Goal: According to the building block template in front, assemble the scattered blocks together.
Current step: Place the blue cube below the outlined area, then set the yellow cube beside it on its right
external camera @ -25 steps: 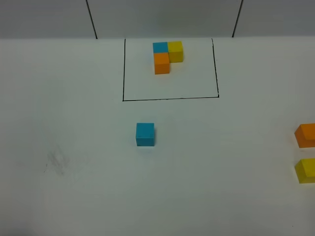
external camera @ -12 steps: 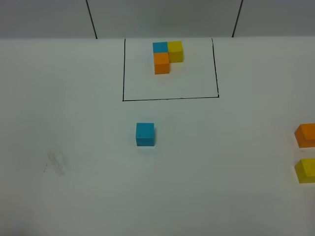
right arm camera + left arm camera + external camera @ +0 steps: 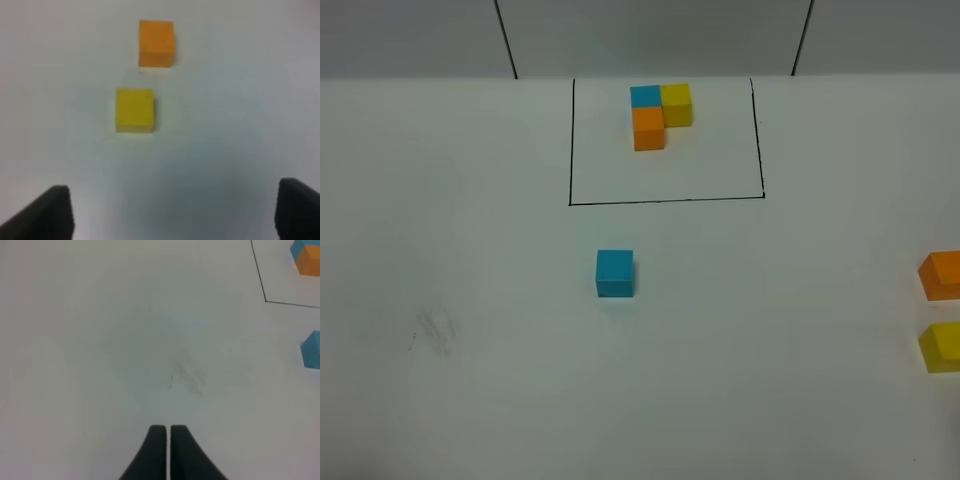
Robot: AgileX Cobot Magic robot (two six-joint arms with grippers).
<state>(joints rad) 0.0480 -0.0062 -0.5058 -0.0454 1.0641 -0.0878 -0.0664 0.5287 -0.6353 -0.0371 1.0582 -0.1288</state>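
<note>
The left claw point(image 3: 167, 432) is seen clenched on nothing. The right claw point(image 3: 175, 202) is held released near the yellow cube point(image 3: 134, 110) and orange cube point(image 3: 156, 42). The blue cube point(image 3: 615, 273) is set on the surface point(image 3: 470, 300), outside the template's point(image 3: 660, 117) black frame.

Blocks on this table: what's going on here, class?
Nothing is held yet. The template sits inside the black frame. The blue cube lies alone outside the frame. The orange cube and yellow cube lie at the high view's right edge. The right fingers stand wide open near those two, touching neither. The left fingers are shut over bare table.
</note>
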